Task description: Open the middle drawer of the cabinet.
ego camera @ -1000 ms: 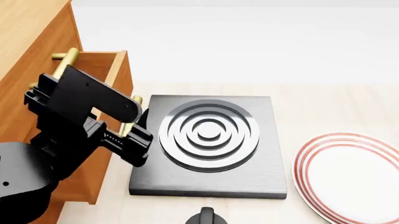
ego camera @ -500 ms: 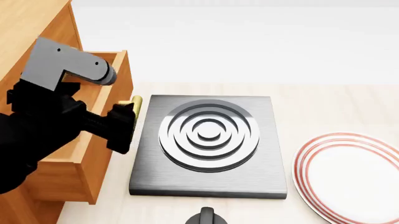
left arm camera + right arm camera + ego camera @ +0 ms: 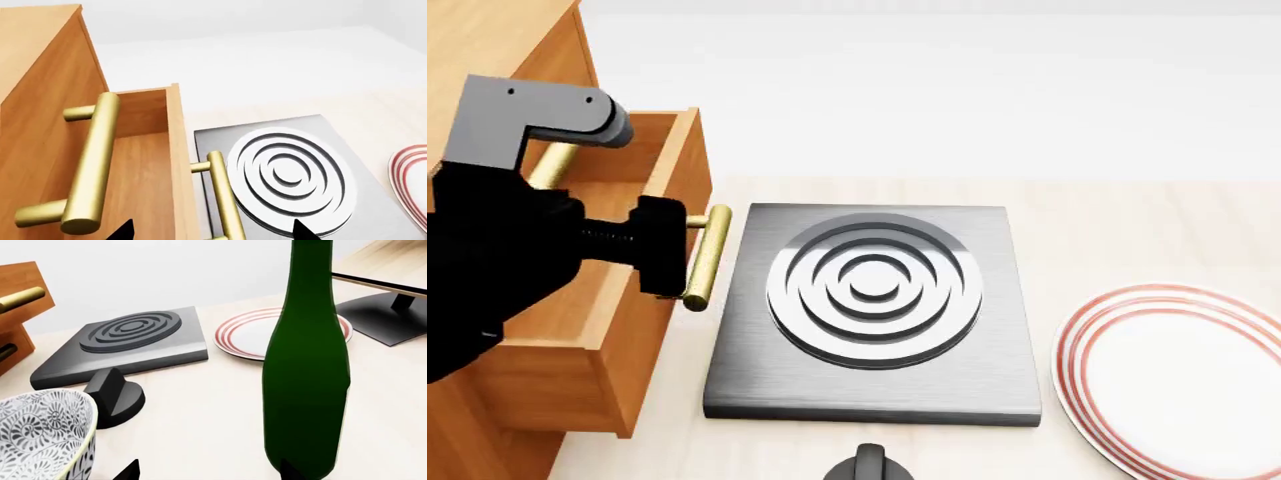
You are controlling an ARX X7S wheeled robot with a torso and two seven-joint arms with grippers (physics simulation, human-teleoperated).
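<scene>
all three renders are bright and evenly lit, with soft diffuse light and no hard shadows. the pale tabletop (image 3: 1121, 220) washes almost into the white background. the brass handle (image 3: 90, 170) carries a gentle sheen, the green bottle (image 3: 307, 365) barely any highlight. faint shading sits inside the grooves of the burner plate (image 3: 874, 285). focus is sharp throughout, without blur or edge distortion.

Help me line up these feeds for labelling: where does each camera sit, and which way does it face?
Head view: high, looking down on the stove plate; left arm shows by the middle drawer.
Left wrist view: near the cabinet, facing its handles; fingertips barely show.
Right wrist view: low over the table, behind a green bottle; fingertips barely show.
Shared: the stove plate and the striped plate.
</scene>
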